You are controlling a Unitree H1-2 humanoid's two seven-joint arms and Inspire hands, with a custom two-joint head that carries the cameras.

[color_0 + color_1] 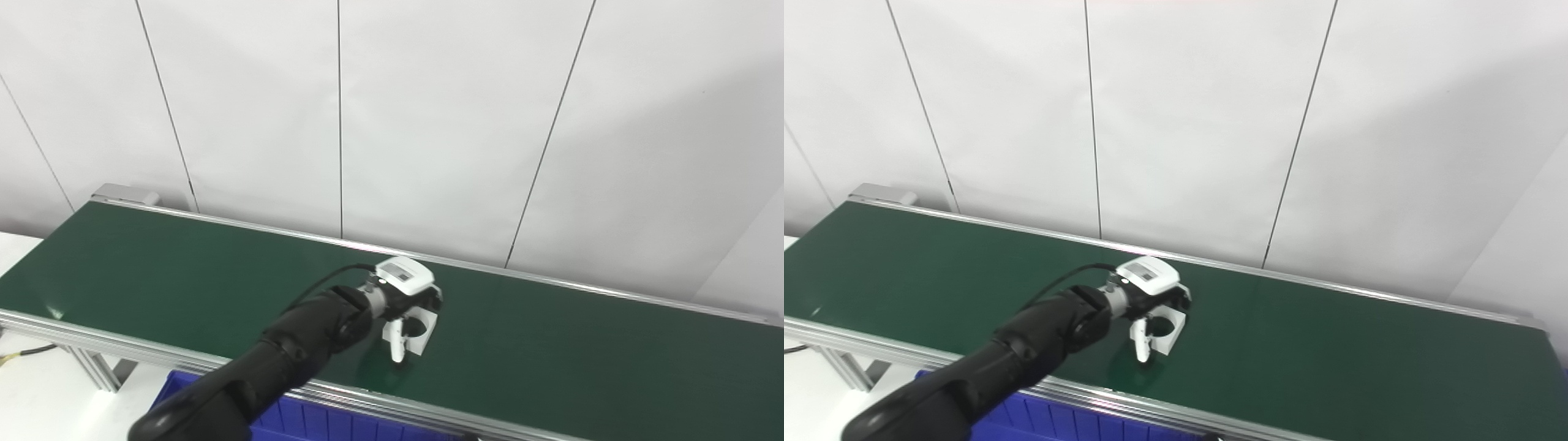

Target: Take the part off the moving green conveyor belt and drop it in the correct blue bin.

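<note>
Left hand (404,294) reaches over moving dark green conveyor belt (184,275), fingers (397,344) curled down around white plastic bracket-shaped part (419,331) standing mid-belt directly beneath palm. Grip appears closed on part, not lifted. Blue plastic bin (318,419) waits below near rail. Right hand unseen.

Two side-by-side head cameras look down obliquely across the green conveyor belt (184,275) toward the white wall (429,122).

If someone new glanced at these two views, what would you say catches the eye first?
The long green conveyor belt running across the picture, and mid-belt the left hand on its black arm, reaching over a white part with a round hole. Whether it grips the part is unclear. A blue bin peeks in below the belt's near rail.
</note>
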